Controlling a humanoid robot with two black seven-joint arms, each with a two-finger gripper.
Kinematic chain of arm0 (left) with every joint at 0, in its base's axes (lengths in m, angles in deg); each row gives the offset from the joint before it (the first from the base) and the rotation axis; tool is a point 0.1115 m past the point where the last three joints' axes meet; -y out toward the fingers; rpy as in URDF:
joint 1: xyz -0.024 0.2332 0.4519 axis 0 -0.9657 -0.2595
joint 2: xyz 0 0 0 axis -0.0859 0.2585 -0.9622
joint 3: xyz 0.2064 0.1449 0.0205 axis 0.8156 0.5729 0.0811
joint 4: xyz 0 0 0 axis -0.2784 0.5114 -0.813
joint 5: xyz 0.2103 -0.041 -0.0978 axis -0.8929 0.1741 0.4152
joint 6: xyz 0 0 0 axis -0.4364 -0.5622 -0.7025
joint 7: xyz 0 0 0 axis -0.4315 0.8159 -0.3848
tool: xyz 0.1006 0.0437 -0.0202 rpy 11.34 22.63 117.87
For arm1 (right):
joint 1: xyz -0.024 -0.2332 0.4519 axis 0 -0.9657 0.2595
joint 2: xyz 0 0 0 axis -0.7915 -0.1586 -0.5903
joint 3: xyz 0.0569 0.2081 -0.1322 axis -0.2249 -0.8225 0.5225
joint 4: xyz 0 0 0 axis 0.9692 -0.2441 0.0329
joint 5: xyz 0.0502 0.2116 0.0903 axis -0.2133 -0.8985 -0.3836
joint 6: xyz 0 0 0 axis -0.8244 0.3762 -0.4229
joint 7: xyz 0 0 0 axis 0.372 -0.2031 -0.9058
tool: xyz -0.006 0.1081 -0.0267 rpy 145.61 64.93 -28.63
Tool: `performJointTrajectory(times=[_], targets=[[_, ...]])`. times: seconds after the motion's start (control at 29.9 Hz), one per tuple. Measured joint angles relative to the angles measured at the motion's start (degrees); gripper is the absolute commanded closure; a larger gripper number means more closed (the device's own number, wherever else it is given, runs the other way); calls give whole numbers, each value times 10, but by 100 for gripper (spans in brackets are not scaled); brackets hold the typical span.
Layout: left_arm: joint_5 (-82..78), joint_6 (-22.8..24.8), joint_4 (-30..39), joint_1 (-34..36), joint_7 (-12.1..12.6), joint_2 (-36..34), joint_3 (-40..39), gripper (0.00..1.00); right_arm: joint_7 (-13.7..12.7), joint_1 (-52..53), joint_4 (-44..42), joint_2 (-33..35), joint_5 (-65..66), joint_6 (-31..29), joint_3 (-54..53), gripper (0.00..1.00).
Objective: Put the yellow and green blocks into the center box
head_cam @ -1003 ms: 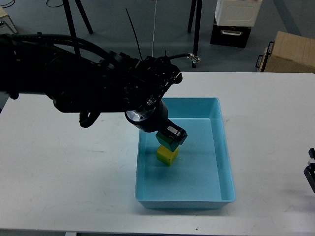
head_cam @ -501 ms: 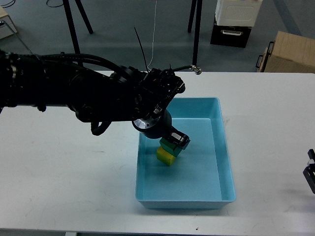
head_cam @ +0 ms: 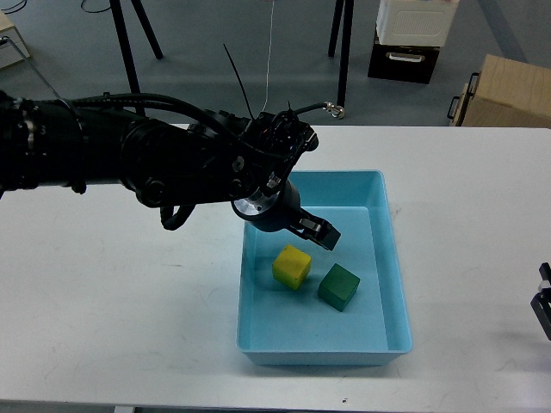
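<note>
A yellow block [head_cam: 291,266] and a green block [head_cam: 338,286] lie side by side on the floor of the light blue box [head_cam: 392,258] in the middle of the white table. My left gripper [head_cam: 315,231] hangs above the box, just up and between the two blocks, touching neither. It holds nothing; its fingers look dark and close together. My right gripper [head_cam: 543,303] shows only as a dark part at the right edge, low over the table.
My thick left arm [head_cam: 129,163] reaches across the table's left half. Beyond the far edge are stand legs [head_cam: 343,52], a black and white case [head_cam: 411,39] and a cardboard box [head_cam: 504,90].
The green block, held over the yellow one earlier, has dropped and now lies to its right in the box. My left gripper has let go and lifted slightly.
</note>
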Motion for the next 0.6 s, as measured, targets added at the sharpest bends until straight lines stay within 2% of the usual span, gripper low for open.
performJointTrajectory(times=[0.1, 0.23, 0.47, 0.6], targets=[[3, -5, -11, -5, -23, -31, -49, 9, 0, 0, 0, 1, 0, 0, -1, 0], [3, -14, -25, -55, -44, -95, -171, 4, 0, 3, 0, 1, 0, 0, -7, 0], [-3, -6, -35, -197, -49, -198, -445, 1, 0, 21, 1, 1, 1, 0, -13, 0], [-2, -5, -33, -290, -52, -220, -611, 1, 0, 28, 2, 1, 1, 0, -13, 0]])
